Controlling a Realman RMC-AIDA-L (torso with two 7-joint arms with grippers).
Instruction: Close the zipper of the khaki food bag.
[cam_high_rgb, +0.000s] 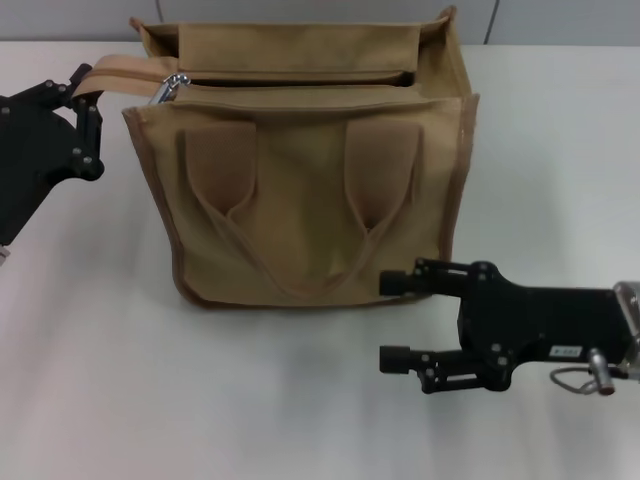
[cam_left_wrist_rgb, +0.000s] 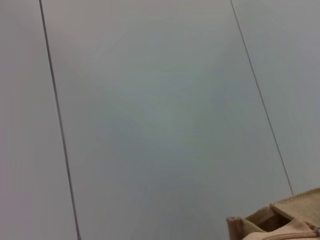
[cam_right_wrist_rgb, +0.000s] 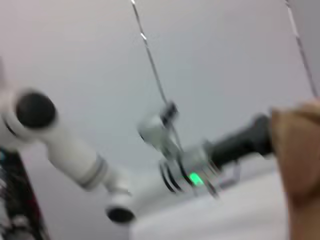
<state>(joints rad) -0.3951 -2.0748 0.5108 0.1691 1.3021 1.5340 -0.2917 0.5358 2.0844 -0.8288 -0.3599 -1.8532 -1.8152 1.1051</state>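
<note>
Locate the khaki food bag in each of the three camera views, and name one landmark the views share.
Head view: khaki food bag fills the centre, on the table.
Left wrist view: only one top corner shows at the picture's edge.
Right wrist view: a blurred tan edge at one side.
Shared landmark: the bag's tan canvas corner.

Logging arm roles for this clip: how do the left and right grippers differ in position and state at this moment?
The left gripper sits up at the top left corner of the khaki food bag, pinching its end tab beside the zipper pull; the right gripper is low, just in front of the bag's lower right corner, holding nothing. The left is shut on the fabric; the right's fingers are spread apart. Both are black and point inward toward the bag.
</note>
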